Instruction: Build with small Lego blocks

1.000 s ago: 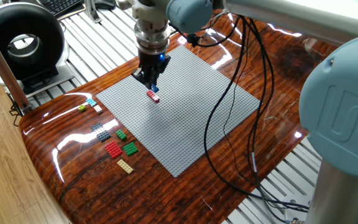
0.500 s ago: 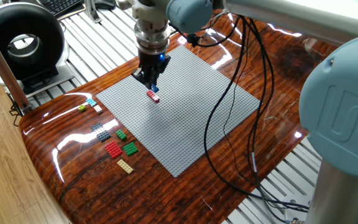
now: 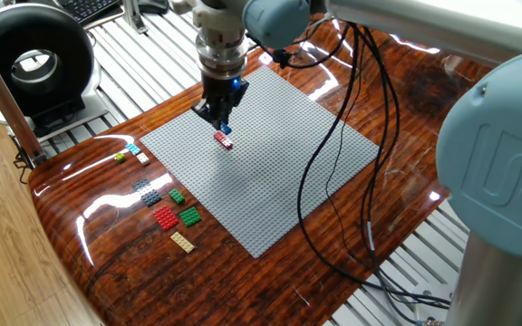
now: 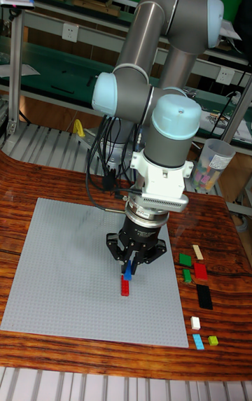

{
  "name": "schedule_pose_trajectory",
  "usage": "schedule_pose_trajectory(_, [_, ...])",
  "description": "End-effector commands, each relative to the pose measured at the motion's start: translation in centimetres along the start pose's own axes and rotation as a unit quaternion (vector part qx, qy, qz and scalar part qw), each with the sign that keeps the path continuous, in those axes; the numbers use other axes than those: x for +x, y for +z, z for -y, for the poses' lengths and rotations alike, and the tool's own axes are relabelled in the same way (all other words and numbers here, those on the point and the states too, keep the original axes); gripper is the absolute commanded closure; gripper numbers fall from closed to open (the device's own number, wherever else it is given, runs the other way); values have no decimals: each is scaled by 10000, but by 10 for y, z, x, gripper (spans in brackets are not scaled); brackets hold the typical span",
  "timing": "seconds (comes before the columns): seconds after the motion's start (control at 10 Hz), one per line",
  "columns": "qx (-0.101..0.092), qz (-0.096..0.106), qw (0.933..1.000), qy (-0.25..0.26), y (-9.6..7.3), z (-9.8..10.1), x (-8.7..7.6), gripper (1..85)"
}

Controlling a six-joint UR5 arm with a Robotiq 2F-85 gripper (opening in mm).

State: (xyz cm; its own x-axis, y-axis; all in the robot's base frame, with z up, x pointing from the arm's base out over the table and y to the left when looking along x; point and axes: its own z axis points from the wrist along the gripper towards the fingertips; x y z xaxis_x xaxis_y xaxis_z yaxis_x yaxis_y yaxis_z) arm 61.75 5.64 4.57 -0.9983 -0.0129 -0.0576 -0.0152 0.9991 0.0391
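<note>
Black two-finger gripper (image 4: 129,267) on the UR5 arm (image 3: 270,16) points straight down over the large square grey studded baseplate (image 3: 270,181), fingers pinched on a small blue Lego brick (image 4: 128,273) whose lower end pokes out below the tips. That blue brick sits right above, apparently touching, the small red Lego brick (image 4: 125,285) standing on the baseplate; in the fixed view the red brick (image 3: 222,139) shows a pale shine at its near end. Rest of the small Lego blocks lie loose on the glossy dark wooden tabletop (image 3: 107,226), just off one edge of the baseplate: red studded plate (image 3: 165,217), two green pieces (image 3: 189,215) (image 3: 177,196) beside it, tan narrow plate (image 3: 182,241) at one end of the row, dark grey/black plates (image 3: 148,192) next along the row, then, a bit apart, a white block (image 3: 141,158), a cyan block (image 3: 132,148) and a yellow-green block (image 3: 120,158). Black cables (image 3: 333,181) drape from the arm across the baseplate's far side. A clear plastic cup (image 4: 211,163) with mixed coloured pieces sits behind the arm in the tall view.
</note>
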Motion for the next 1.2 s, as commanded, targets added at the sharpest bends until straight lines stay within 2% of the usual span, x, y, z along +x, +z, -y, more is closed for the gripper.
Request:
schedule_pose_trajectory(0.0, [-188,-25,9998,96,-3,-8,2,843])
schedule_pose_trajectory(0.1, [-280,-32,9995,123,-3,-13,2,843])
schedule_pose_trajectory(0.2, [-242,-16,9997,68,-2,-13,0,843])
schedule_pose_trajectory(0.4, [-33,57,9998,-189,-4,-3,-6,843])
schedule_pose_trajectory(0.5, [-38,95,9996,-266,-9,-3,-6,843])
schedule_pose_trajectory(0.7, [-144,123,9993,-320,-22,-8,-1,843])
schedule_pose_trajectory(0.9, [-287,140,9986,-417,-22,-15,-2,843])
schedule_pose_trajectory(1.1, [-277,156,9983,-494,-22,-15,-3,843])
